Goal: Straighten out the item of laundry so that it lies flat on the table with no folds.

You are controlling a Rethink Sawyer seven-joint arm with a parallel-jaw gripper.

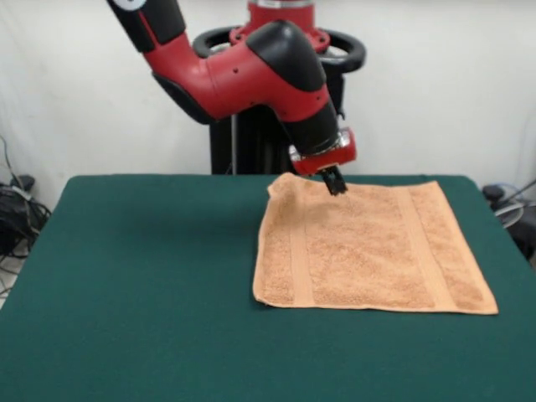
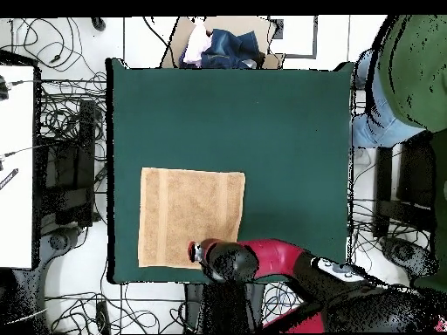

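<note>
The peach-orange towel (image 1: 368, 251) lies spread on the right half of the dark green table (image 1: 134, 276), with a woven band stripe near its left and right edges. Its far left corner is a little rumpled and raised. No white label shows. My gripper (image 1: 335, 184) points down at the towel's far edge, just right of that corner, and its tips meet the cloth. In the overhead view the towel (image 2: 190, 214) lies near the table's (image 2: 279, 140) lower left corner, and the red arm (image 2: 262, 260) covers the gripper at the towel's lower edge.
A cardboard box with clothes (image 2: 220, 44) stands beyond the table's near edge. A person (image 2: 397, 83) is at the upper right of the overhead view. Cables and equipment lie on the floor at both sides. The robot's pedestal (image 1: 251, 142) stands behind the table.
</note>
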